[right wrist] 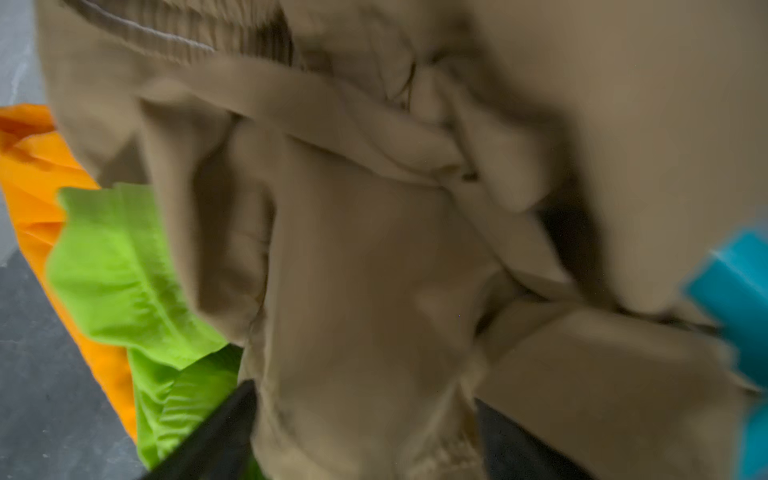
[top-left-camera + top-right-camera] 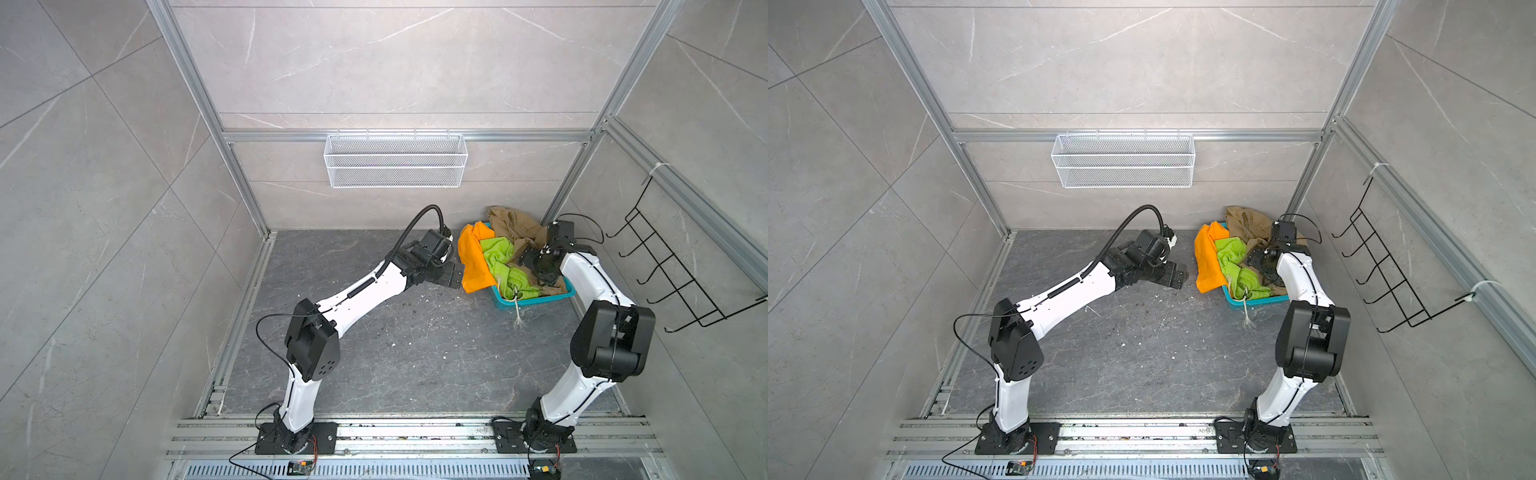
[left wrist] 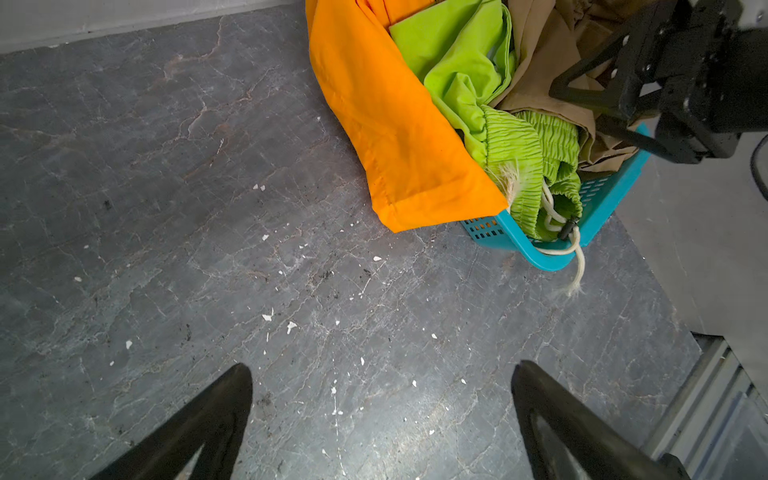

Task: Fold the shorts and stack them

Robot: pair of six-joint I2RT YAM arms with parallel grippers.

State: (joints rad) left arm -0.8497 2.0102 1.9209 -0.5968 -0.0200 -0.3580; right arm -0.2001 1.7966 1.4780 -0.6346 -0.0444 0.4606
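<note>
- Right hand (image 2: 524, 259): down inside the basket (image 2: 536, 301) at the desk's far right corner. In the blurred right wrist view its 2 fingers (image 1: 216, 436) stand apart with a bunch of the khaki shorts (image 1: 374, 249) between them. I cannot tell whether they pinch the cloth or only straddle it.
- The khaki shorts lie crumpled on the basket's far and right side, directly under and around this hand, spilling over the back rim.
- The green shorts (image 3: 465, 70) lie just to the left of the right hand, touching the khaki pair. Their gathered waistband sits at the basket's near corner, and a white drawstring (image 3: 577, 266) hangs over the rim onto the desk (image 3: 208, 208).
- The orange shorts (image 3: 395, 124) drape over the basket's left rim, with 1 hem resting on the desk.
- Left hand (image 3: 382, 368): fingers wide apart, holding nothing, above bare desk. It sits just left of the orange shorts, near them but apart.
- All 3 pairs are unfolded.
</note>
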